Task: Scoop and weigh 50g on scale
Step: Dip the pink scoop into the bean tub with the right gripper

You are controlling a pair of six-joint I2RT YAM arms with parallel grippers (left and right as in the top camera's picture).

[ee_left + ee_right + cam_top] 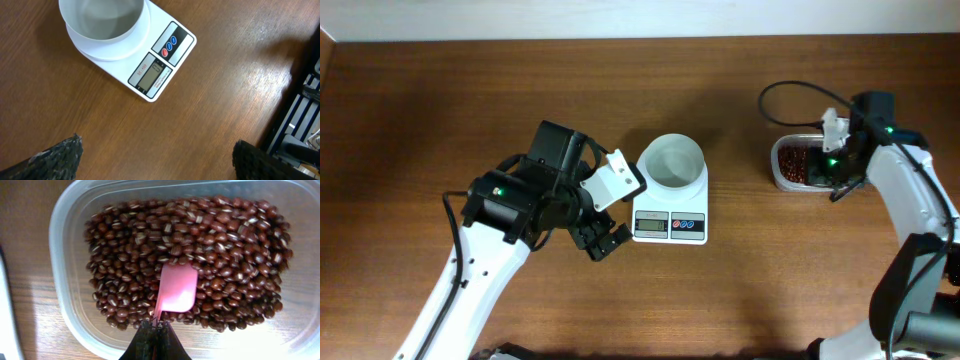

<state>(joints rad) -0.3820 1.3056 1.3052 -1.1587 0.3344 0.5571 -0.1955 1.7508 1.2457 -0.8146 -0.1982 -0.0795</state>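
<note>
Little legible: scale (176, 49) carries tiny print around its grey LCD display (151, 74), too small to read, but a 0 can be made out.

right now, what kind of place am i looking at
Probably a robot test bench, not a real kitchen: robot arms over a wooden table, a small kitchen scale carrying a white bowl, and a clear tub of red beans with a pink scoop.
</note>
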